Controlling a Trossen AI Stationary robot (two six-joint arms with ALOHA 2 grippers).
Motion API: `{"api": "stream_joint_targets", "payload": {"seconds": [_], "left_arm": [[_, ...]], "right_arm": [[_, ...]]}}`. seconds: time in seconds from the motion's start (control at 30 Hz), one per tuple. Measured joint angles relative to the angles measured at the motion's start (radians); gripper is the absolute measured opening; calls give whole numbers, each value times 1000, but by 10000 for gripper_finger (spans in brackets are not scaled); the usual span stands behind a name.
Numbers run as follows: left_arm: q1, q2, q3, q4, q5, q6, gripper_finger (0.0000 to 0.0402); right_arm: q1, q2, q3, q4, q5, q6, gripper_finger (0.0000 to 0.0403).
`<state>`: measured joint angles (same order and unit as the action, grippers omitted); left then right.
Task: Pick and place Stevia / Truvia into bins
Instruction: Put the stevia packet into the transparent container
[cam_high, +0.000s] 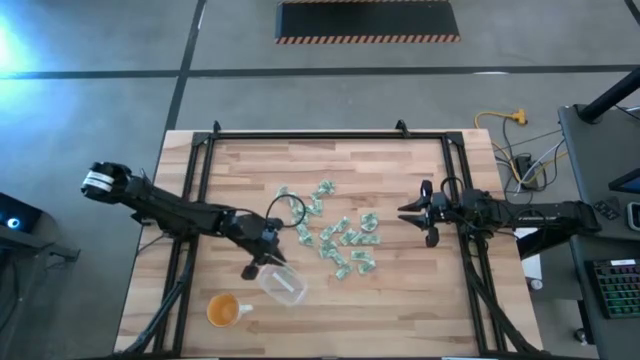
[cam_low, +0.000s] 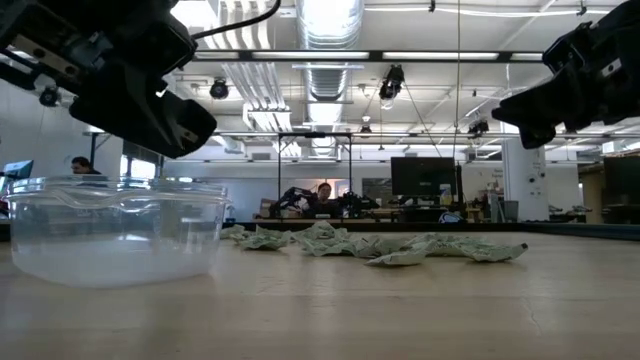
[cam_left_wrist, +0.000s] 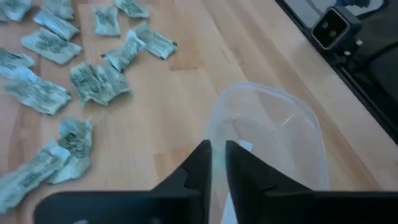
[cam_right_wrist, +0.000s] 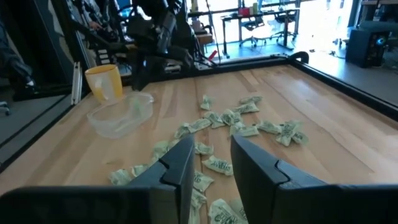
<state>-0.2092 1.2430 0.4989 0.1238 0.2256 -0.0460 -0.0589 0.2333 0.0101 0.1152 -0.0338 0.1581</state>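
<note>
Left gripper (cam_left_wrist: 217, 163) had its fingers nearly together right over the clear tub (cam_high: 282, 284), lower left of centre. Right gripper (cam_right_wrist: 209, 163) hovered mid-right, fingers apart and empty. Packets (cam_high: 338, 238) lay mid-table, orange cup (cam_high: 224, 310) beside the tub.

Sweetener packets (cam_high: 338, 240): roughly twenty small pale green and white paper packets, loose on the tabletop (cam_high: 400, 300); the crumpled, overlapping ones prevent an exact count.
Clear plastic tub (cam_high: 283, 284): one.
Orange cup (cam_high: 222, 310): one, with a handle.
Robot arms: two, a left arm (cam_high: 170, 208) and a right arm (cam_high: 520, 213).
Fingers: two dark fingers (cam_left_wrist: 199, 168) on the left gripper, two dark fingers (cam_right_wrist: 180, 165) on the right gripper.
People in the room behind: two, far off.
</note>
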Motion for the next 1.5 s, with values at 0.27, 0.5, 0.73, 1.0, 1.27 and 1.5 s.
{"api": "stream_joint_targets", "payload": {"seconds": [0.27, 0.5, 0.73, 1.0, 1.27, 1.5], "left_arm": [[3, -21, 1, 0, -12, 0, 112], [5, -98, 12, -6, -251, 9, 118], [5, -202, 6, -9, -451, 59, 118], [5, -262, -1, -46, -502, 52, 118], [5, -254, -2, -62, -502, 51, 118], [5, -257, -2, -61, -501, 51, 118]], "right_arm": [[3, 32, 0, -40, -110, 57, 105], [40, 193, 0, -52, -111, 51, 99], [83, 420, -1, 115, -86, 9, 100], [177, 722, 0, 383, 14, -61, 97], [203, 1005, 86, 493, 90, -114, 91], [203, 1217, 204, 439, 175, -124, 109]]}}
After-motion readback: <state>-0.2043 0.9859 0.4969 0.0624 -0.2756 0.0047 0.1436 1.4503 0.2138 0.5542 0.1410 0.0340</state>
